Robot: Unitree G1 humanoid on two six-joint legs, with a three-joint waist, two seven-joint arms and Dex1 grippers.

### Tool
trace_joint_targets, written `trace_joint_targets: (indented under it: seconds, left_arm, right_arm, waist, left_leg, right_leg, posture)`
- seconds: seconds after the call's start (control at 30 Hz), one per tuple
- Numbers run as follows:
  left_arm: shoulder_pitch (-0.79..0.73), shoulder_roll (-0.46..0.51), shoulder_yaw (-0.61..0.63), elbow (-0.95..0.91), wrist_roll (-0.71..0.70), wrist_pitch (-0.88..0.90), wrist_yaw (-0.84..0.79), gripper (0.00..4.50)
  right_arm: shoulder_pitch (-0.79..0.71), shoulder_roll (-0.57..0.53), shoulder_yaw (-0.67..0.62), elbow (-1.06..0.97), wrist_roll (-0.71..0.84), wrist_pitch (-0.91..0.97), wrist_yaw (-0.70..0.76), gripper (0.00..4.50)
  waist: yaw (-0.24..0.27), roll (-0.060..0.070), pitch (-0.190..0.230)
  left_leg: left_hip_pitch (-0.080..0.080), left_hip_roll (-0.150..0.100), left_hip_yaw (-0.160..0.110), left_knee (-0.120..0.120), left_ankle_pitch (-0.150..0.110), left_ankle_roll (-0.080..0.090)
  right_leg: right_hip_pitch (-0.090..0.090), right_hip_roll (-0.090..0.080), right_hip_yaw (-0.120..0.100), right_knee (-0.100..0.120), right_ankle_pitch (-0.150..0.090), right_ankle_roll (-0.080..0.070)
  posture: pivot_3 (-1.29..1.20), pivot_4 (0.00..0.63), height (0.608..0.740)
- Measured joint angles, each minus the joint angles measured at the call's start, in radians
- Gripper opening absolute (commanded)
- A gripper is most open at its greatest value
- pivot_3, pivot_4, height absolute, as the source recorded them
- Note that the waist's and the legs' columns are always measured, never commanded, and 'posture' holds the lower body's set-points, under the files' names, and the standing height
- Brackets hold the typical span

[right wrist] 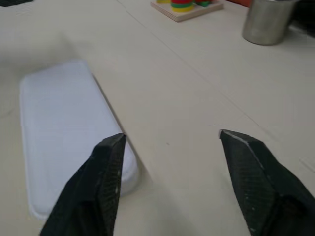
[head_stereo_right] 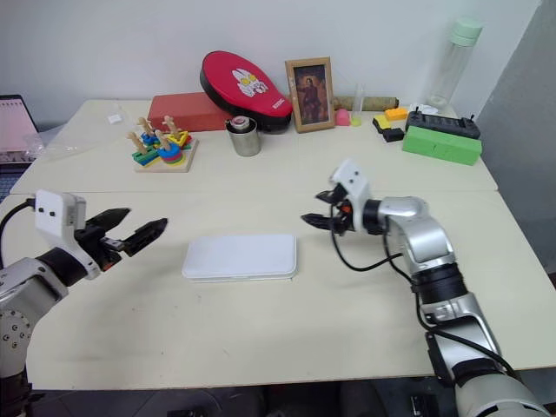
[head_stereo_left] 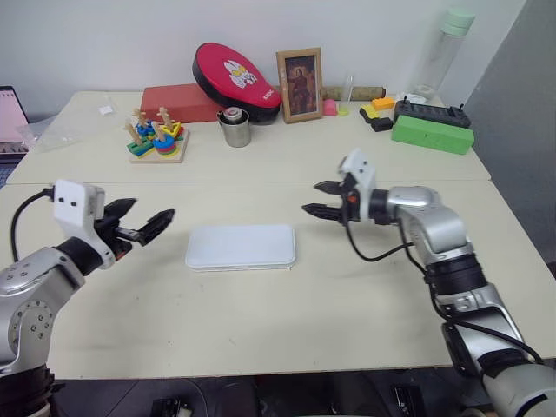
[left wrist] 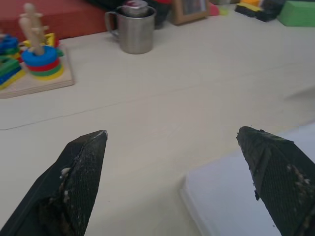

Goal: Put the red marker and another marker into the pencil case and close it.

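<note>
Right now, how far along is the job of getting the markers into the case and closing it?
It looks close to finished. The white pencil case lies flat on the table with its lid down, and I see no markers lying loose. Nothing is in hand: the left gripper and right gripper are open and empty on either side of the case, not touching it. I cannot see inside, so the contents are unconfirmed.

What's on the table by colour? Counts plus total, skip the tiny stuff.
White: 1, pencil case
Red: 2, flat box, oval pad
Green: 1, rectangular box
Steel: 1, cup
Multicolour: 1, ring stacker
Clear: 1, bottle
Total: 7
</note>
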Motion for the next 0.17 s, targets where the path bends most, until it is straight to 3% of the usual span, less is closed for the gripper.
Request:
trace_joint_targets:
  seconds: [0.1, 0.17]
  left_arm:
    - [-0.005, 0.039, -0.001, 0.110, 0.058, -0.055, -0.035, 4.50]
    - [-0.020, 0.063, 0.007, 0.176, 0.087, -0.087, -0.055, 4.50]
  right_arm:
    - [0.016, -0.041, -0.027, -0.018, 0.021, 0.023, 0.000, 4.48]
    - [0.038, -0.073, -0.037, -0.032, 0.022, 0.028, 0.002, 4.48]
  waist:
    - [-0.002, 0.000, 0.000]
    - [0.000, 0.000, 0.000]
  left_leg:
    - [0.000, 0.000, 0.000, 0.000, 0.000, 0.000]
    - [0.000, 0.000, 0.000, 0.000, 0.000, 0.000]
  right_leg:
    - [0.000, 0.000, 0.000, 0.000, -0.001, 0.001]
    - [0.000, 0.000, 0.000, 0.000, -0.001, 0.001]
  posture:
    - [0.00, 0.150, 0.740]
    - [0.00, 0.150, 0.740]
